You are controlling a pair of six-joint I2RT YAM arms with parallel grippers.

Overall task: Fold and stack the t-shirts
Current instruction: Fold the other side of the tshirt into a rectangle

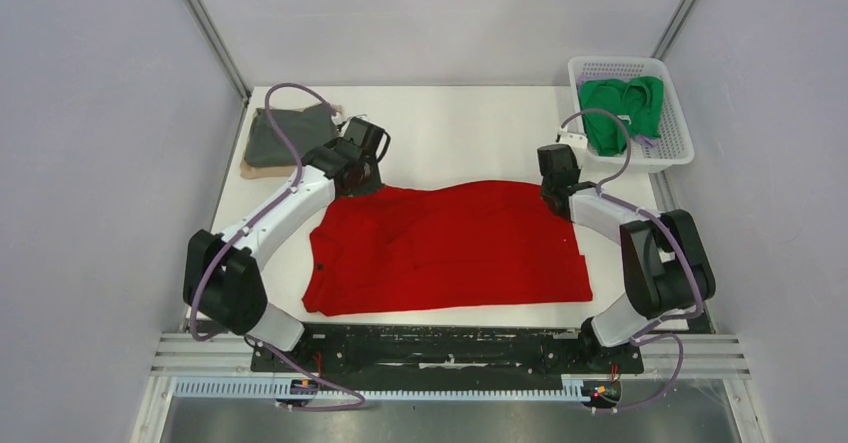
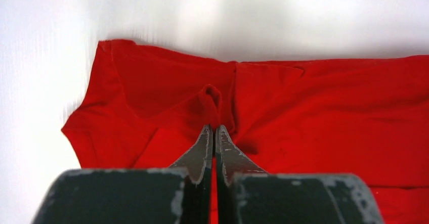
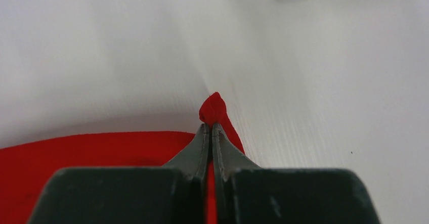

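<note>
Down on the white table, the red t-shirt lies spread out wide across the middle, right in front of both arms, a bit rumpled with creases running across it. Its near edge runs close to the table's front edge, and its far edge bows toward the back.

Over on the left, the left gripper sits at the shirt's far left part. Its fingers are pressed together, and between the tips they pinch a small ridge of red cloth that stands up just ahead of them. From the wrist view a sleeve fans out to the left on bare table.

On the right, the right gripper is at the shirt's far right edge. Its fingers are squeezed together too, nipping a little peak of red cloth that pokes out past the tips. Beyond that there is only white table.

Back in the far left corner, a grey shirt lies folded on top of a tan shirt; only a strip of the tan one peeks out at the near side. The left arm reaches just past this pile.

At the far right corner stands a white lattice basket with a green shirt crumpled inside, well apart from the red one.
</note>
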